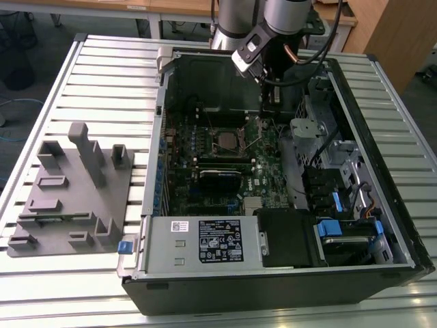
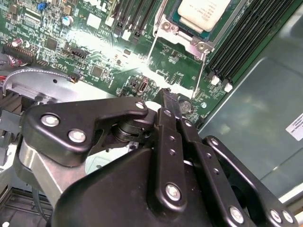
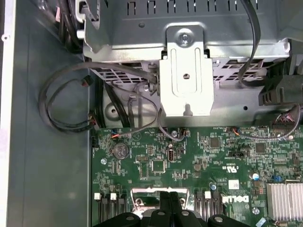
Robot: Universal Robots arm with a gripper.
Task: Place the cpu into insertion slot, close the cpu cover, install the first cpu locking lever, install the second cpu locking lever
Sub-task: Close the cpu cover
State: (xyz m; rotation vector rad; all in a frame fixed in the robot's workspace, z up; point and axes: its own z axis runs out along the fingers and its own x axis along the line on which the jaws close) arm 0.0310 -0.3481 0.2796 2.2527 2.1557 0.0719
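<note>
1. The cpu [image 2: 204, 12] sits in the insertion slot [image 2: 166, 24] with the cpu cover [image 2: 226, 27] lying over its edges, so I'd judge the lever stage is in hand.
2. Two thin locking levers [image 2: 152, 47] run out from the slot and look unlatched to me. The tool [image 2: 166, 97], fingers pressed together on nothing, hovers just beside the slot, near the lever ends.
3. Latching calls for that narrow tip to meet a thin wire squarely; a slip lands on the green board [image 3: 199, 156].
4. The second wrist view gives the cpu and levers. The first wrist view gives a metal bracket [image 3: 185, 80] and looped cables [image 3: 61, 104] farther from the slot. The exterior view adds a grey fixture [image 1: 68, 191] on the tabletop [image 1: 102, 61], well apart from the slot.
</note>
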